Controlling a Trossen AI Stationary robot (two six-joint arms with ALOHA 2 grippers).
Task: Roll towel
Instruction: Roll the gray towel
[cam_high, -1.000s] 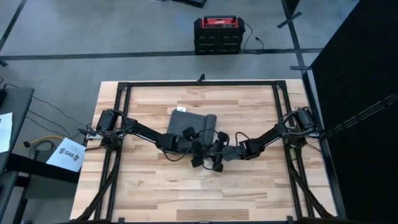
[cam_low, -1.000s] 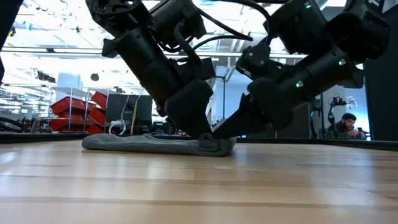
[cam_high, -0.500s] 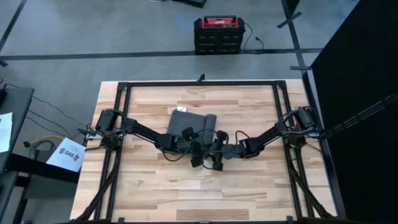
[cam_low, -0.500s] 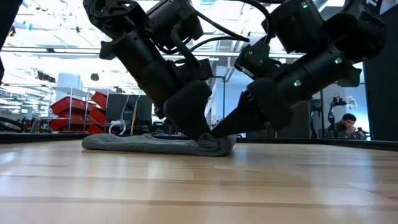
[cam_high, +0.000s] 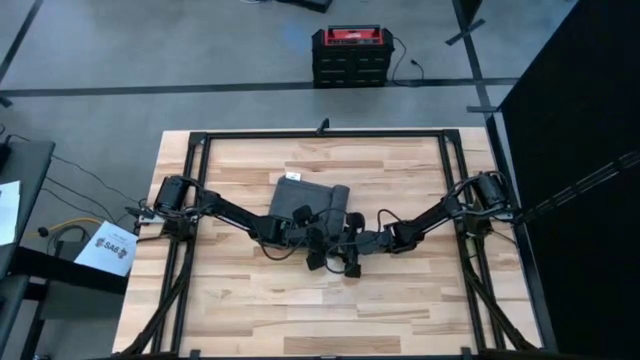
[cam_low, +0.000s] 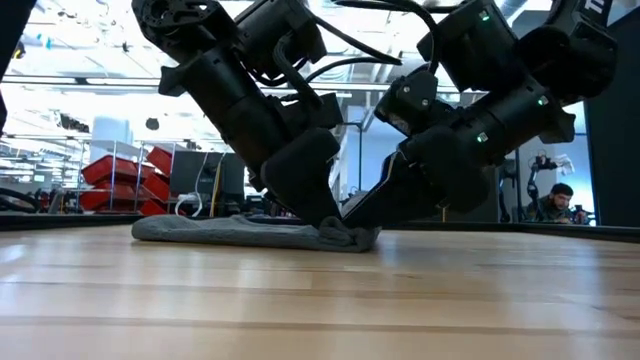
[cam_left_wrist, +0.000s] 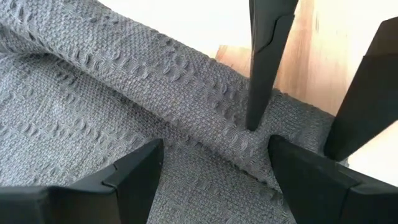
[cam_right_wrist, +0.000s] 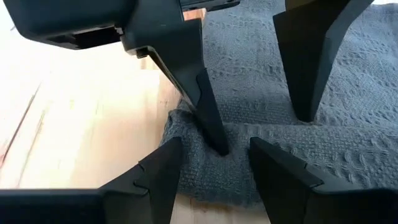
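Shifted slightly lower, the right gripper (cam_low: 352, 222) joins the left gripper (cam_low: 328, 215), both spread wide over the towel's (cam_high: 305, 198) rolled edge.

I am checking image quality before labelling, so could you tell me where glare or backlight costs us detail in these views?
Low view: bright room lights behind leave both arms as dark silhouettes, though the towel stays readable. Left wrist view: the table is washed out near white beyond the towel. Right wrist view: the wood blows out at one corner. High view: evenly lit, no glare.
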